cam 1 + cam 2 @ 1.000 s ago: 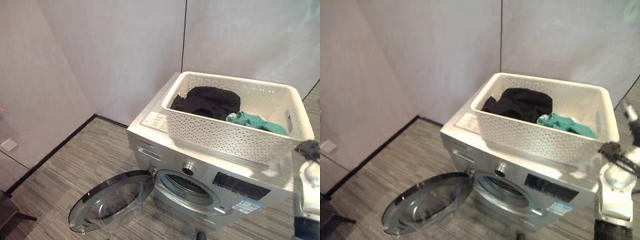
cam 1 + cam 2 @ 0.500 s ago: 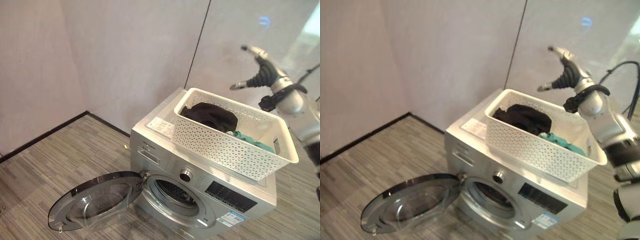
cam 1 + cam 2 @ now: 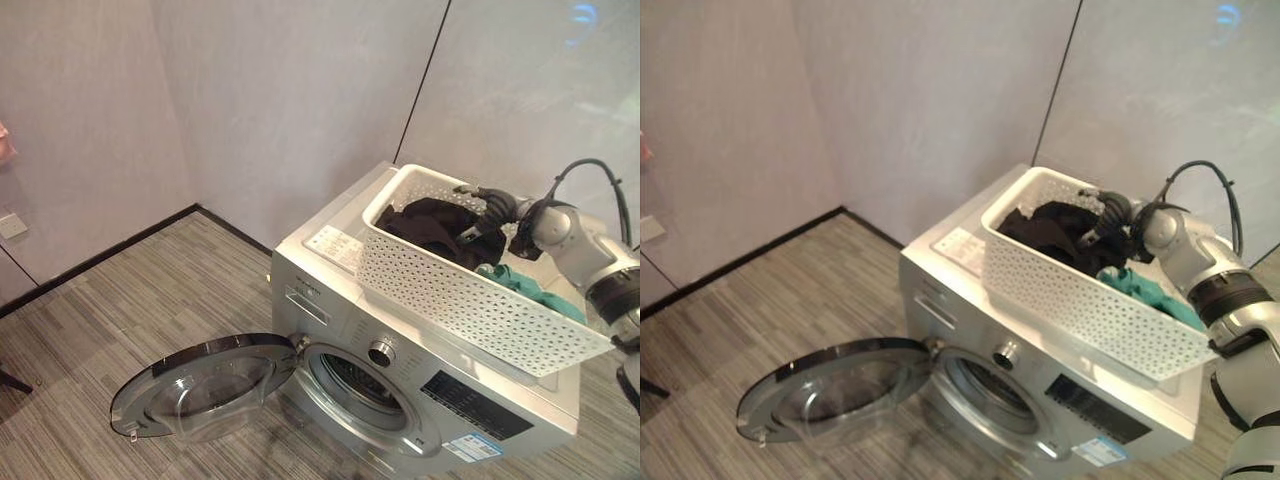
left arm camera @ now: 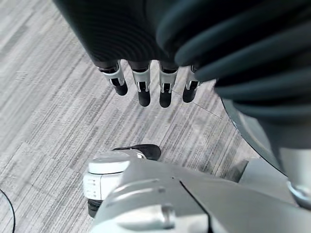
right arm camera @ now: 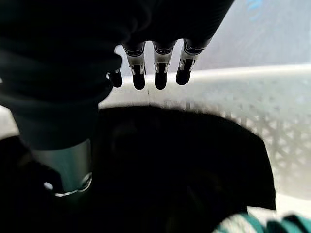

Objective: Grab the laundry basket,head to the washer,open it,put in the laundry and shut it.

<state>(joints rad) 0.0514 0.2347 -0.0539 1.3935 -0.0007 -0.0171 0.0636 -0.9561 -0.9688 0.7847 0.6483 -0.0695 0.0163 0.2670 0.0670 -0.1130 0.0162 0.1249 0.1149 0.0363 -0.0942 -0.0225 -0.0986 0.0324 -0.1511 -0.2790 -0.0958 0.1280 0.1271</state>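
One laundry basket sat on one washer, holding two garments, black and teal. Right hand hovered open, empty. Grey striped floor, plain walls.

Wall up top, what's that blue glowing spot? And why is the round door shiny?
Left eye view: a small blue spot of light, likely a reflection, sits on the glossy wall. Same view: the open washer door has glass that catches pale highlights. Right wrist view: the black clothes look very dark against the bright white basket.
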